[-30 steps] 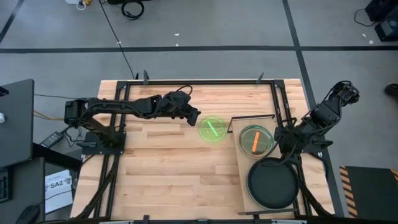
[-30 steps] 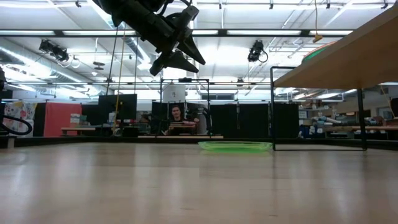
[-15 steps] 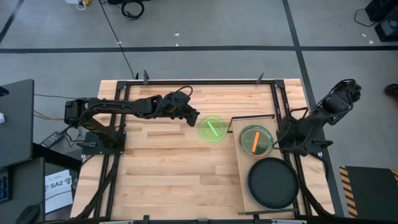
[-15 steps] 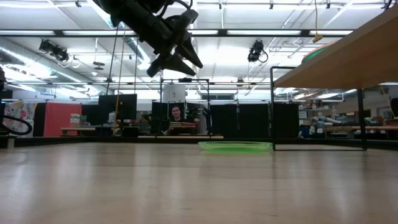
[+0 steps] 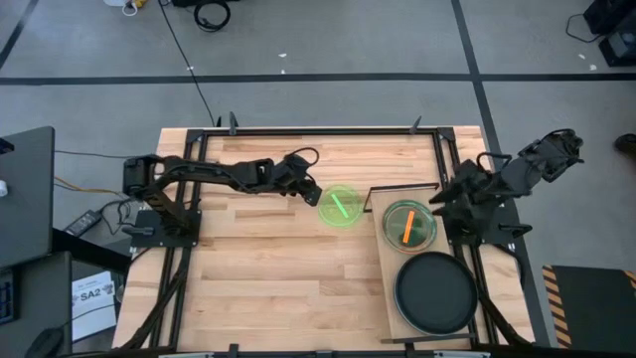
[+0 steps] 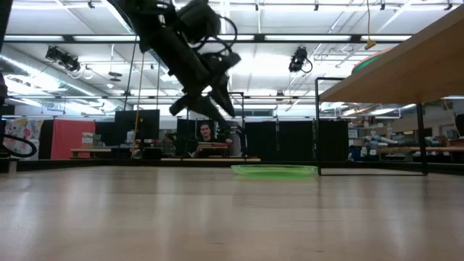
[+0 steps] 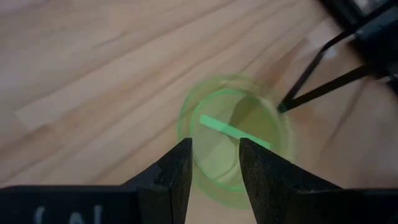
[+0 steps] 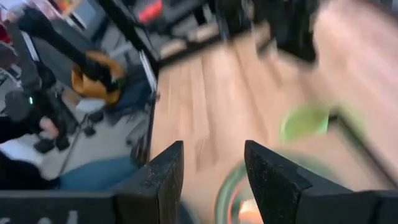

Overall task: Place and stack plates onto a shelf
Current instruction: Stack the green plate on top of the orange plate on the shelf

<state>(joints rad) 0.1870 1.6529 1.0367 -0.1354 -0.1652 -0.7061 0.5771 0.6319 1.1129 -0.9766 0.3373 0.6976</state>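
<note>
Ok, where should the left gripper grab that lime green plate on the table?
Probably the lime green plate's rim on its left-arm side, coming down from above: it lies flat on the tabletop, so only the thin raised edge offers a pinch. The left gripper hangs open just over that edge.

A translucent lime green round plate [image 5: 340, 206] lies on the planked wooden tabletop [image 5: 258, 278] toward its far edge, just left of the long light-wood shelf board [image 5: 391, 280]. On the board, a pale mint round plate [image 5: 407, 224] sits at the far end, with a large matte black round plate [image 5: 436, 293] nearer the tabletop's front right corner.
</note>
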